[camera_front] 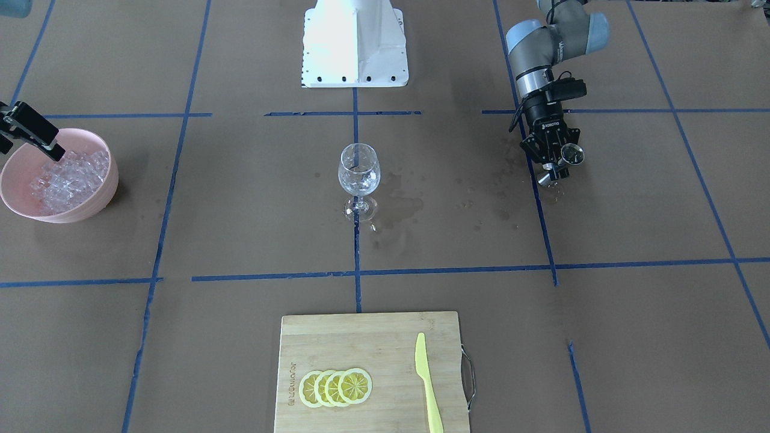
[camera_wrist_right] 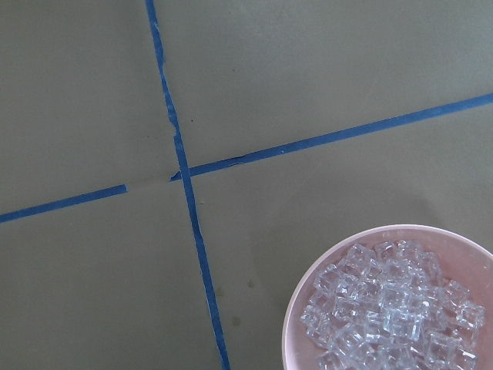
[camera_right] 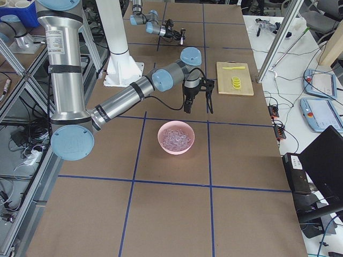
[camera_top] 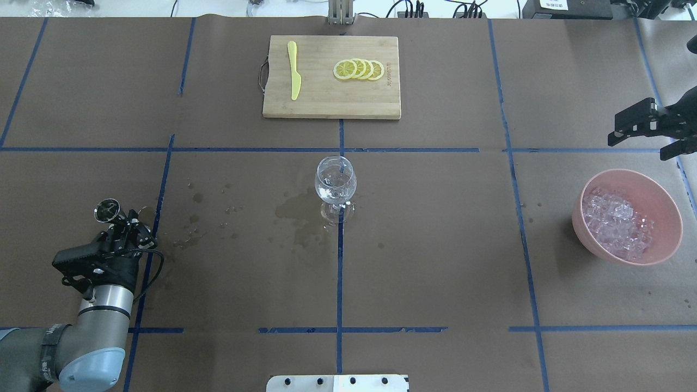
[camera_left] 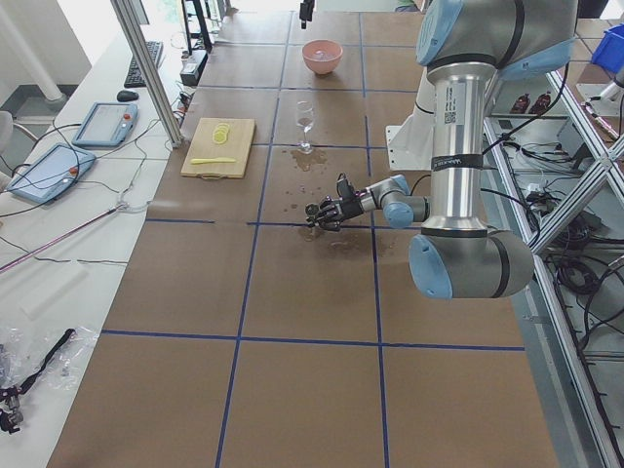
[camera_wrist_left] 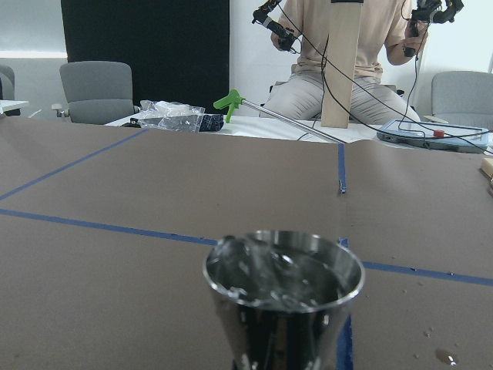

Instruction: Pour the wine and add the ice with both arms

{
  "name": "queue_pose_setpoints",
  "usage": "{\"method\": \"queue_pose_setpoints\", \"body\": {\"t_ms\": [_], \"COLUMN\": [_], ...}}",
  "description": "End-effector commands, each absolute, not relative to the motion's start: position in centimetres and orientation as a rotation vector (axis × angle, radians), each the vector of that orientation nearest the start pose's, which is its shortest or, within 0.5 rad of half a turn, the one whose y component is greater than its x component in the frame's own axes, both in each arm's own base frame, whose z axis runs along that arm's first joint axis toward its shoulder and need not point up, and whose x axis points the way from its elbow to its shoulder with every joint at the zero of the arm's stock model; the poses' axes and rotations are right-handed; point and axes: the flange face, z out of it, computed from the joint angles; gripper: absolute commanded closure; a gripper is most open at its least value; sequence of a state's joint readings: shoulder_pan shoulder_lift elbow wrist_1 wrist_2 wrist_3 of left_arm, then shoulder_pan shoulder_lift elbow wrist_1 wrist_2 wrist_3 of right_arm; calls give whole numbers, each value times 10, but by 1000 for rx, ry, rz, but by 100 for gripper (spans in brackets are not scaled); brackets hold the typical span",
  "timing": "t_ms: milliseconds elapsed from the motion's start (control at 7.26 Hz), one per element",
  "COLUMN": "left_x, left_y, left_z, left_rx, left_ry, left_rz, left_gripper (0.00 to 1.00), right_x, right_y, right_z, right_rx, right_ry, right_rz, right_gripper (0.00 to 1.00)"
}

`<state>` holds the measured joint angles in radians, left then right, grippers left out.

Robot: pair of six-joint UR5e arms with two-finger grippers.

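Observation:
A clear stemmed glass (camera_top: 336,185) stands upright at the table's centre, also in the front view (camera_front: 359,177); something clear lies in its bowl. My left gripper (camera_top: 118,219) is shut on a small metal cup (camera_top: 106,209), held upright low over the table at the near left; the left wrist view shows the cup (camera_wrist_left: 283,301) with a glossy, wet-looking inside. My right gripper (camera_top: 637,144) is open and empty, high up by the far side of a pink bowl (camera_top: 667,239) heaped with ice cubes (camera_top: 615,220). The right wrist view shows the ice (camera_wrist_right: 393,308).
Wet stains (camera_top: 297,215) mark the brown paper between the cup and the glass. A wooden cutting board (camera_top: 326,103) with lemon slices (camera_top: 359,69) and a yellow knife (camera_top: 294,71) lies at the far middle. The white base block (camera_front: 355,42) is at my side.

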<state>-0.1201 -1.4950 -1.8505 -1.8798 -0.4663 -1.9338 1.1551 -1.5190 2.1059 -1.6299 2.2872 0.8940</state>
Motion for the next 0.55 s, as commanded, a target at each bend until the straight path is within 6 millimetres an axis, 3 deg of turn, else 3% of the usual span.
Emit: {"method": "queue_pose_setpoints", "body": {"t_ms": [0,275,413], "left_x": [412,397,384], "left_y": [-293,-312,-325], "left_z": [472,452,432], "left_rx": [1045,1099,1129], "left_ry": [624,599,562], "left_rz": [-772,-779,-745], "left_gripper": [100,100,100], "right_x": [-128,-128,-125], "right_y": [-459,-458,-454], "right_z": [385,389,394], "right_rx": [-26,-24,0], "right_ry": [-863,-859,-864], "right_rz": [260,251,245], "right_gripper": [0,0,0]}}
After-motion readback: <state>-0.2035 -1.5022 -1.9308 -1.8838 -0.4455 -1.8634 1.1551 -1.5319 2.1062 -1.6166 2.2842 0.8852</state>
